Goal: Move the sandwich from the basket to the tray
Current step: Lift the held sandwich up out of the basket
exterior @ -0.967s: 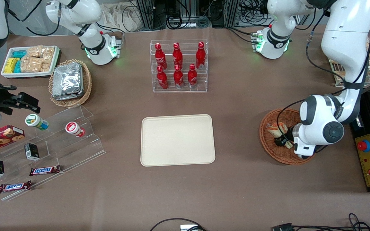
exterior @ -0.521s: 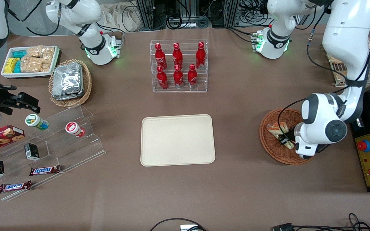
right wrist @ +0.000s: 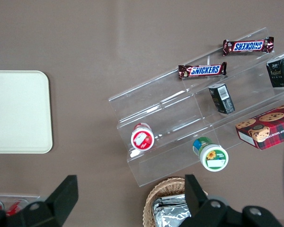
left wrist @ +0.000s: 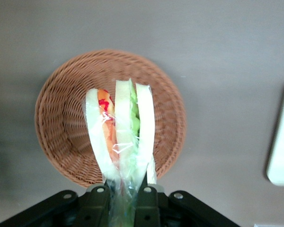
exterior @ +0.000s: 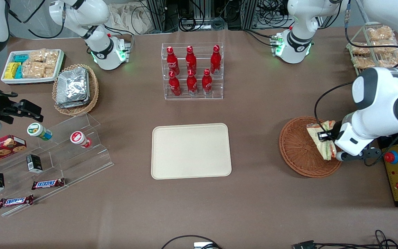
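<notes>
Gripper (exterior: 324, 135): we see its jaws clamped on the sandwich (exterior: 320, 141), right of centre in the front view, raised over the basket's edge.
Sandwich: we find it wrapped in clear film (left wrist: 119, 142), pinched between the two fingers (left wrist: 98, 201), above the basket (left wrist: 61, 123).
Basket: we see no other contents.
Tray (exterior: 191, 151): centre of the front view, bare, well apart from the basket (exterior: 299, 152).

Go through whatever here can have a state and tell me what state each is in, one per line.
gripper: shut on the sandwich, above the basket
sandwich: wrapped in clear film, lifted clear of the basket
basket: nothing left in it
tray: nothing on it yet
cola bottles: upright, capped, in the clear rack
</notes>
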